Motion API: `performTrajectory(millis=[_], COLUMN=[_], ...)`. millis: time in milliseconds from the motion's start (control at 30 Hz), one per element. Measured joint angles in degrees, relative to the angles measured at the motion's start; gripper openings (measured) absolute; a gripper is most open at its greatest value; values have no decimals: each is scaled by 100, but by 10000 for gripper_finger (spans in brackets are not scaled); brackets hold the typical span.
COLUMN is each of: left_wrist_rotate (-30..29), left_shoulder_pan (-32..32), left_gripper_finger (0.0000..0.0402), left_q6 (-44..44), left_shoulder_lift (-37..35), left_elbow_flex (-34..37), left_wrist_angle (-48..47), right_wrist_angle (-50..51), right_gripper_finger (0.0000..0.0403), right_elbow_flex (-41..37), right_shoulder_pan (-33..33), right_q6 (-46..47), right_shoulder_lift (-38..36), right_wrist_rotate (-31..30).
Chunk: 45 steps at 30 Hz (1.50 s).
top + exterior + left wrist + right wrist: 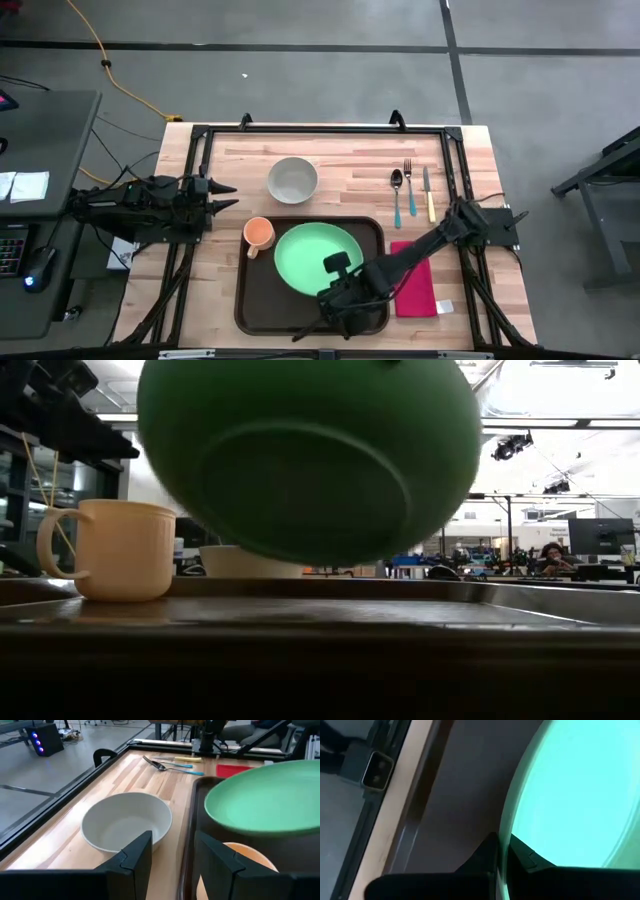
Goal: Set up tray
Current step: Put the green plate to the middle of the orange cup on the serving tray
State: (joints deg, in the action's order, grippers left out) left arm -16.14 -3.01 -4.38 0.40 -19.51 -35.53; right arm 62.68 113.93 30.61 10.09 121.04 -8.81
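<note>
Tray: we see the tray (262, 305) on the near middle of the table (350, 170), dark brown, long side across.
Plate: the green plate (305, 255) is above the tray, lifted clear of its floor and tilted; the low view shows its underside in the air.
Right tool: the right tool (338, 288) is pinched shut on the plate's near rim, one finger (485, 852) on each face.
Cup: the orange cup (259, 235) stands at the tray's far left corner.
Bowl: the white bowl (293, 179) sits on the table just beyond the tray.
Cutlery: spoon (397, 190), fork (409, 185) and knife (428, 192) lie side by side at the far right.
Napkin: the red napkin (414, 280) lies just right of the tray.
Left tool: the left tool (222, 195) waits over the table's left edge, jaws partly open, holding nothing.
Step in hand: we judge the plate is being placed on the tray.
Next move: we level the plate, lower it flat beside the cup, then release.
</note>
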Motion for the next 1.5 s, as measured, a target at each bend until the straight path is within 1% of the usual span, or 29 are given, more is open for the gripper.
performTrajectory(millis=[100, 333, 833, 1067, 1500], left_wrist_rotate=[2, 2, 2, 2, 24], left_shoulder_pan=[0, 0, 0, -2, 0], left_gripper_finger=[179, 179, 179, 179, 179], left_q6=[-37, -39, -39, -39, -41], left_shoulder_lift=[-2, 0, -2, 0, 0], left_elbow_flex=[0, 0, 0, 0, 0], left_wrist_angle=[-137, -161, -201, -196, -194], right_wrist_angle=[-61, -319, -382, -397, -620], right_gripper_finger=[0, 0, 0, 0, 0], right_elbow_flex=[0, 193, 195, 195, 195], right_shoulder_pan=[21, 18, 16, 16, -9], right_q6=[18, -1, 17, 13, -7], right_shoulder_lift=[19, 28, 325, 349, 552], right_wrist_rotate=[68, -30, 275, 262, 429])
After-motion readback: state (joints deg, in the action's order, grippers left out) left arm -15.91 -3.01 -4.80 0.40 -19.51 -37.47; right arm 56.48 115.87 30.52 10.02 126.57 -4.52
